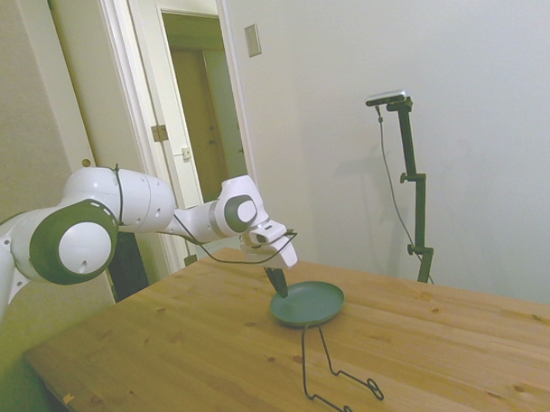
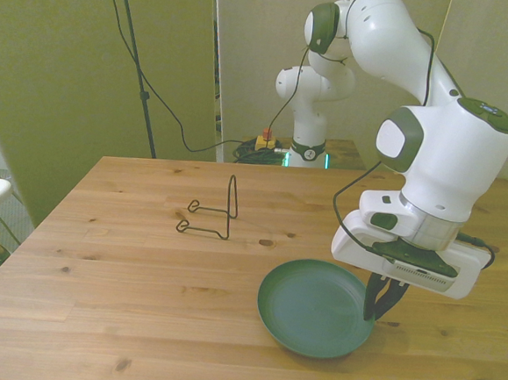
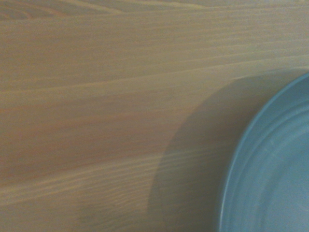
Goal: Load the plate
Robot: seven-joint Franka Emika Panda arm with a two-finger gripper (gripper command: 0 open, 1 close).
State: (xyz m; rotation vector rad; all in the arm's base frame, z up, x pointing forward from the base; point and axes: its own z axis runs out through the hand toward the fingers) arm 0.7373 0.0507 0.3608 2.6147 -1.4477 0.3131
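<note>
While the small round teal plate (image 2: pixel 315 306) lies flat on the wooden table (image 2: pixel 122 303) at the lower middle of the front view, the white arm's two-finger gripper (image 2: pixel 384 304) hangs at the plate's rim on the front view's right, its dark fingers drawn close together on or just above the edge; whether they actually pinch the rim cannot be told from these frames. The thin black wire stand (image 2: pixel 212 213) sits empty well apart from the plate, toward the upper left of centre in the front view. The wrist view shows only bare wood and a curved slice of the plate (image 3: pixel 270 183). Judging by this, the loading has barely begun: the plate is not yet lifted, and carrying it to the stand and setting it in remain.
</note>
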